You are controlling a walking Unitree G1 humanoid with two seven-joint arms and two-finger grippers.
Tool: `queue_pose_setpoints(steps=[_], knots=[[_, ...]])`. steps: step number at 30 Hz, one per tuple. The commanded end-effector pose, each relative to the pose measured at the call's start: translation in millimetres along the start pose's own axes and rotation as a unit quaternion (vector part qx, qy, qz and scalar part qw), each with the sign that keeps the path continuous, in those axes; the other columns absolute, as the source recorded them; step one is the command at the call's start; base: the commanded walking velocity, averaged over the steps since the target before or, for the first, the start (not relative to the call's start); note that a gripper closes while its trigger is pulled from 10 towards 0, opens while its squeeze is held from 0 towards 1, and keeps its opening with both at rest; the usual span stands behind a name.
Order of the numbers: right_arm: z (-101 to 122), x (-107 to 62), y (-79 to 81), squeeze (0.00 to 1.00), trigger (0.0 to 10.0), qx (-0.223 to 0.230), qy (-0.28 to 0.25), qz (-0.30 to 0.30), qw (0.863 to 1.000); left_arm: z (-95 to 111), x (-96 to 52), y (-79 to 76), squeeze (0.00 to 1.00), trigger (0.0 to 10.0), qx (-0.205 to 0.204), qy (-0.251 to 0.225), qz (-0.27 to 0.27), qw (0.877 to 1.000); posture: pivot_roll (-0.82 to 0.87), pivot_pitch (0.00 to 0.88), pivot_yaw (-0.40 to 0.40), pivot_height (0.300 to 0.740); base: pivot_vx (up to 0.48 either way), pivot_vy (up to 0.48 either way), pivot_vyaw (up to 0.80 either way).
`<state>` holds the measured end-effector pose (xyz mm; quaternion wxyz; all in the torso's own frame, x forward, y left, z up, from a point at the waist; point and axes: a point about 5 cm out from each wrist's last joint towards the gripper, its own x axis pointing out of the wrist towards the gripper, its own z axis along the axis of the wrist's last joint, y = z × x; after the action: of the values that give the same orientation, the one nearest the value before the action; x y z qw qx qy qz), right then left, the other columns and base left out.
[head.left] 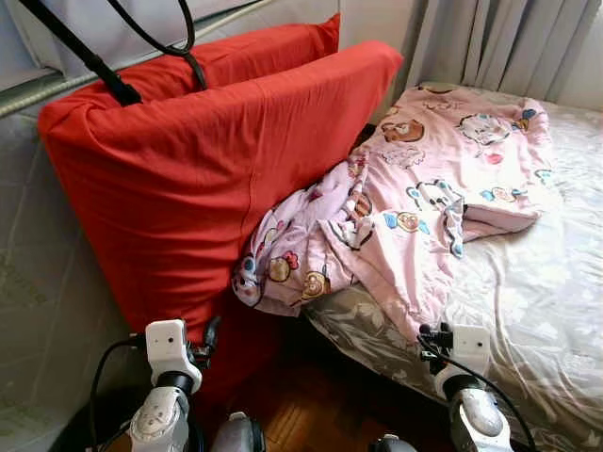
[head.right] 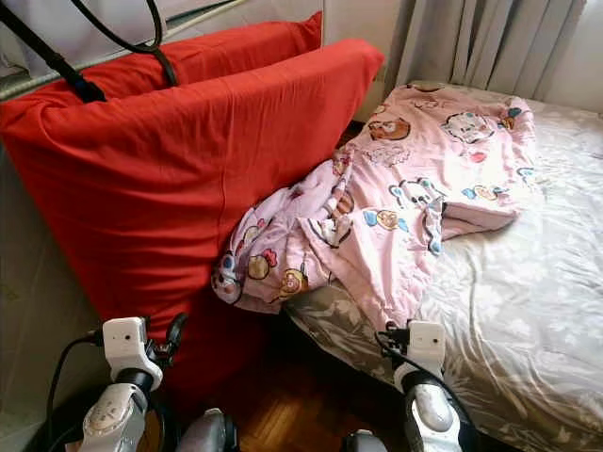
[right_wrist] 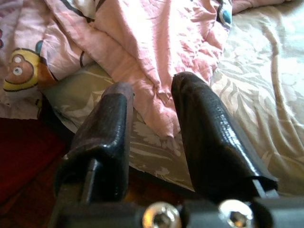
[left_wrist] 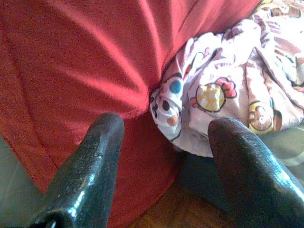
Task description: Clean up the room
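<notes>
Two hands wait low before the bed (head.left: 546, 311), and you hold nothing yet. Your left hand (left_wrist: 164, 156) is spread wide toward the red mattress (head.left: 188, 179) that leans on the wall; your right hand (right_wrist: 152, 118) is open more narrowly, near the bed edge. The pink blanket (head.left: 415, 198) lies crumpled, half hanging between the bed and the mattress. I judge the tidying is not yet begun.

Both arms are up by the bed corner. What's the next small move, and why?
Probably ease the right gripper forward and down onto the hanging edge of the pink blanket. Its fingers are open with the blanket edge just ahead, draped over the corner of the bed. The left gripper is also open but faces mostly the red mattress.
</notes>
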<state>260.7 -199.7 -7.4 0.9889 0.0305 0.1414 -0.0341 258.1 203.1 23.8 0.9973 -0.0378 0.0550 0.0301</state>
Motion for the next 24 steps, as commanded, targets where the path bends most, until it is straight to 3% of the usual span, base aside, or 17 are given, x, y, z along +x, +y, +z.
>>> queue_pose_setpoints(steps=[1, 24], knots=[[-4.5, -2.6, 0.5, 0.0, 10.0, 0.01, 0.005, -0.004, 1.0, -3.8, -1.1, 3.9, 0.0, 10.0, -0.003, 0.012, 0.005, 1.0, -0.11, 0.064, 0.027, 0.619, 0.0, 0.0, 0.0], [-4.1, -1.6, 0.2, 0.0, 10.0, 0.029, 0.004, -0.011, 1.0, -2.9, 1.6, 5.1, 0.0, 10.0, 0.001, 0.015, 0.003, 1.0, -0.11, 0.063, 0.036, 0.619, 0.0, 0.0, 0.0]])
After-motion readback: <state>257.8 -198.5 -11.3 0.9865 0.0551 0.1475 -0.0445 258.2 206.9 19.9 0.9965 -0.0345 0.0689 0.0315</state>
